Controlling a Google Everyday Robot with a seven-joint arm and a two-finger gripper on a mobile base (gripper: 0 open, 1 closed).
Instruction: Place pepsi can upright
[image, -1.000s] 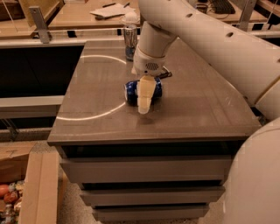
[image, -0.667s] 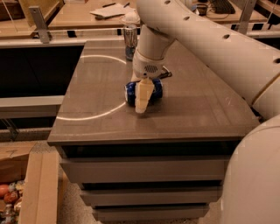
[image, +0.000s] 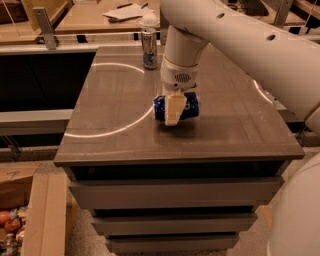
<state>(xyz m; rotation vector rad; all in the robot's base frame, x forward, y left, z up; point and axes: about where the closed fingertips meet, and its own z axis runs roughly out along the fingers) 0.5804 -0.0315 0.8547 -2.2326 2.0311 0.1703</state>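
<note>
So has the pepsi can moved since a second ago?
Yes, the pepsi can shifted slightly right, away from the slim can, gripper clamped on it.

Counter (image: 110, 115): grey-brown top. Carries pepsi can (image: 190, 106), on its side near centre, end effector (image: 175, 106) down over it; slim silver-and-blue can (image: 149, 47), upright at far edge.

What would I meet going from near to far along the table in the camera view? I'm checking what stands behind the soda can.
Blue can lying on its side, with the gripper right over it → tall slim can near the table's far edge → papers beyond.
</note>
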